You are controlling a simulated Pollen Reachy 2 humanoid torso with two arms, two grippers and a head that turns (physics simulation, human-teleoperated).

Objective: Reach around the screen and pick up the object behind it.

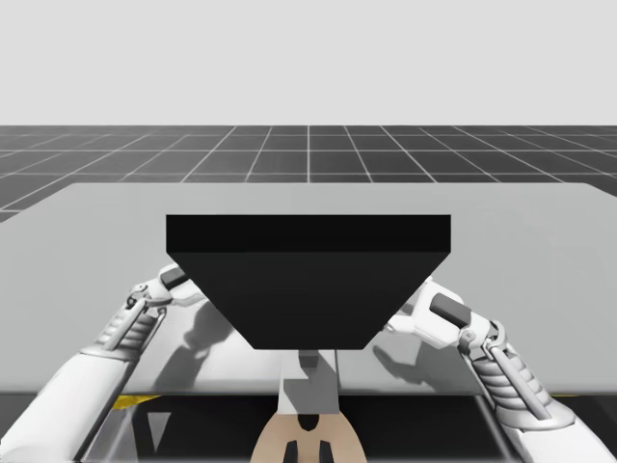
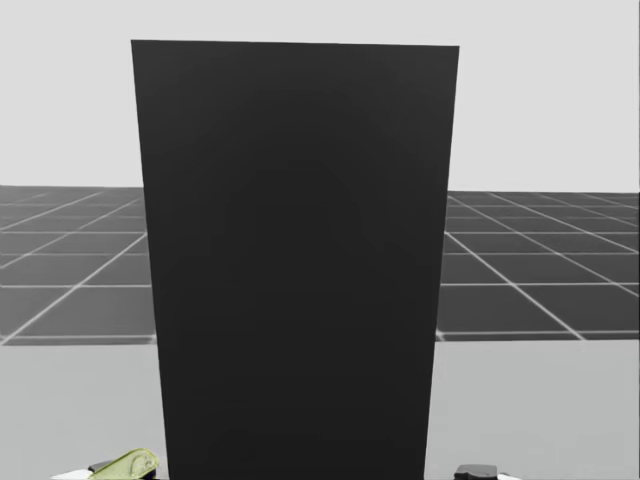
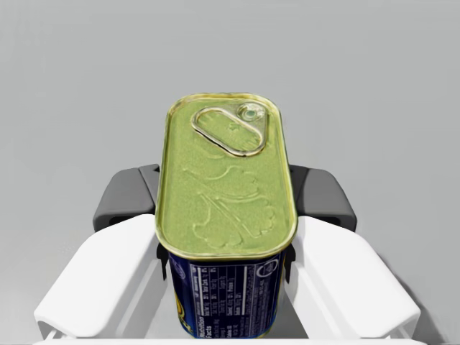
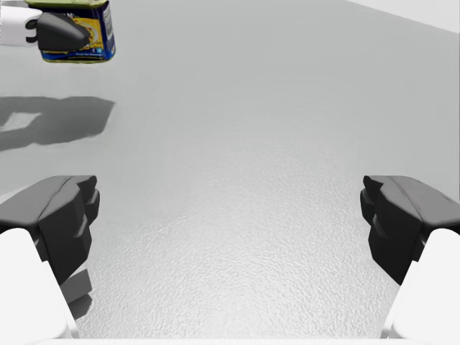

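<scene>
While my left end effector (image 3: 226,200) grips the blue rectangular can (image 3: 226,172) from both sides, off the desk (image 4: 251,108) just beside the screen's (image 1: 308,280) left edge, the pick looks made. Next, I judge, comes a lift away from that edge; open room lies outward. My right end effector (image 4: 230,223) hangs wide, holding nothing.

Upright blue rectangular can (image 3: 226,295), green-gold lid (image 3: 224,180), clamped in left tool (image 3: 226,200), black screen (image 2: 295,260) standing
</scene>
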